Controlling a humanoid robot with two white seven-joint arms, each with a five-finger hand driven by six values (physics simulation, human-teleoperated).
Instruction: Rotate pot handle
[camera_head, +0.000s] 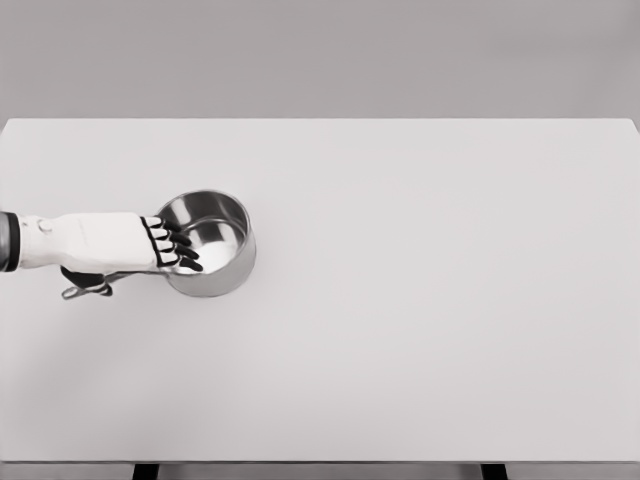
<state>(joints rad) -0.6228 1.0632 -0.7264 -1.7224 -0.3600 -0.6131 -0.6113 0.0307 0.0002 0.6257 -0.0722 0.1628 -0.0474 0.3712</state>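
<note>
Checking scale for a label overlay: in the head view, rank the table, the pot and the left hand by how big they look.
1. table
2. pot
3. left hand, close to the pot in apparent size, so that order is unsure.

A white table (400, 330) against a grey wall (320, 55).

Steel pot (212, 250) on white table (420, 300), left robot hand (165, 245) over its rim, handle (85, 290) beneath the arm

White table (420, 330); steel pot (212, 268) standing on left part, handle (82, 291) pointing left
</note>
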